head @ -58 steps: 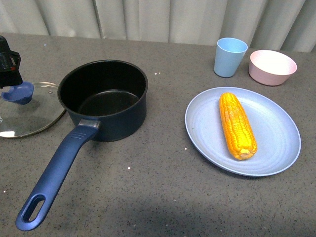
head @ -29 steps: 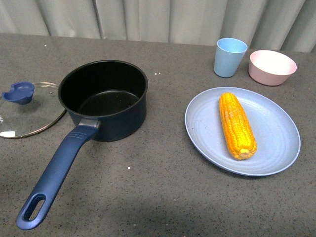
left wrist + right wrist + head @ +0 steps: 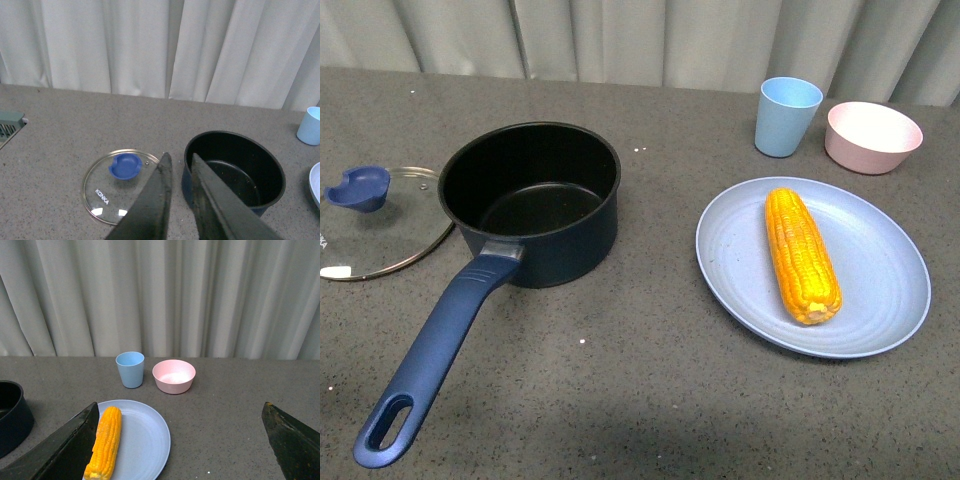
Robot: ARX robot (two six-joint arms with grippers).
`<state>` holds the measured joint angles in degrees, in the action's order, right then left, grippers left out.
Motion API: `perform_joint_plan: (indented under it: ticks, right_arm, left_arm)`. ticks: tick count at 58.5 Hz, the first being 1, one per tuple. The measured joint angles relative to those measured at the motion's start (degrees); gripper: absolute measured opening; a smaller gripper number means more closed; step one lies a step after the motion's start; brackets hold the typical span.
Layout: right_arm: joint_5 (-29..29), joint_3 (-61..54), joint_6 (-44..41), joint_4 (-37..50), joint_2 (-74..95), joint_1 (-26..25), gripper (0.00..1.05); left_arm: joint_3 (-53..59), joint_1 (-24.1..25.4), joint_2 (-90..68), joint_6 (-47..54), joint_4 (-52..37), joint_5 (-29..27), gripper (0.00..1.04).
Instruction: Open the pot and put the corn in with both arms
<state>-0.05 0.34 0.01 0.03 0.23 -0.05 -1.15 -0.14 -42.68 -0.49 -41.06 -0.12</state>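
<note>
The dark navy pot (image 3: 535, 200) stands open at left centre, its long blue handle (image 3: 430, 355) pointing toward the front. Its glass lid (image 3: 375, 225) with the blue knob (image 3: 358, 187) lies flat on the table left of it. The corn (image 3: 801, 254) lies on a light blue plate (image 3: 880, 290) at the right. Neither arm shows in the front view. My left gripper (image 3: 179, 159) is shut and empty, raised above the gap between the lid (image 3: 120, 185) and the pot (image 3: 235, 170). My right gripper (image 3: 180, 410) is open wide and empty, held back from the corn (image 3: 105, 442).
A light blue cup (image 3: 787, 115) and a pink bowl (image 3: 873, 135) stand at the back right, behind the plate. A pale curtain hangs behind the grey table. A grey-green object (image 3: 10, 125) lies at the table's far left in the left wrist view.
My left gripper, which stood at the lid's knob earlier, has pulled out of the front view. The lid stays flat on the table. Pot and corn have not moved.
</note>
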Motion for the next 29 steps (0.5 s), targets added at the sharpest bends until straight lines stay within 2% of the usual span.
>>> perform_joint_plan:
  ticks: [3,29]
  right_arm:
    - [0.0,0.0,0.0,0.0,0.0,0.0,0.95]
    - [0.0,0.0,0.0,0.0,0.0,0.0,0.95]
  left_arm:
    - [0.0,0.0,2.4,-0.1,2.0,0.0,0.04]
    - [0.0,0.0,20.3,0.1,18.6,0.0,0.04]
